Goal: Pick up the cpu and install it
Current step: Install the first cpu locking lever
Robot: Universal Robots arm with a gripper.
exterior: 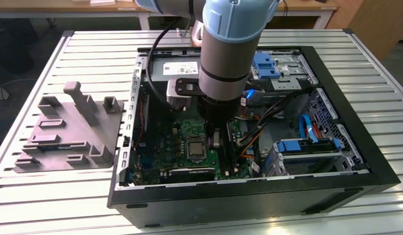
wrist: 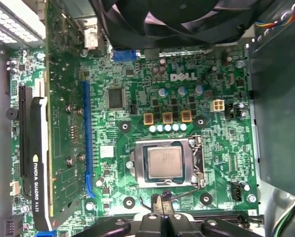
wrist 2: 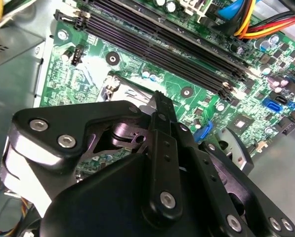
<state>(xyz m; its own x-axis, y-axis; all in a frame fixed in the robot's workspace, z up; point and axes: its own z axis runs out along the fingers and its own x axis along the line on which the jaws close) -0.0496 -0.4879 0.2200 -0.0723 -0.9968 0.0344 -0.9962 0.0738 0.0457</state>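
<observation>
Exterior view: a single arm [exterior: 229,54] reaches down into an open black computer case [exterior: 254,147] lying on its side on a slatted metal desk [exterior: 71,196]. The hand [exterior: 216,139] hangs just above the green motherboard [exterior: 182,147], immediately at 3 o'clock of the CPU socket [exterior: 195,147]. At 9 o'clock of the case, close beside it, a grey moulded plastic tray [exterior: 64,132] rests on the desk. Inside the case, blue drive brackets [exterior: 302,145] lie at 3 o'clock of the hand and a blue-handled bay [exterior: 267,65] at 1 o'clock.

First wrist view: the cpu [wrist: 164,163], a flat square chip with a pale silver-grey top, sits inside the socket's metal frame [wrist: 196,163] on the motherboard [wrist: 196,89]. The hand's black fingertips [wrist: 159,203] meet closely at 6 o'clock of the chip, just beyond the frame edge, with no part between them; whether they touch the board cannot be told. A graphics card [wrist: 63,123] stands in the blue slot [wrist: 86,133] at 9 o'clock of the socket, and a black fan [wrist: 187,19] lies at 12 o'clock.

Second wrist view: the hand's black linkage [wrist 2: 162,173] stands in the foreground with its finger [wrist 2: 163,106] pointing toward the board, beside long black memory slots [wrist 2: 177,49].
</observation>
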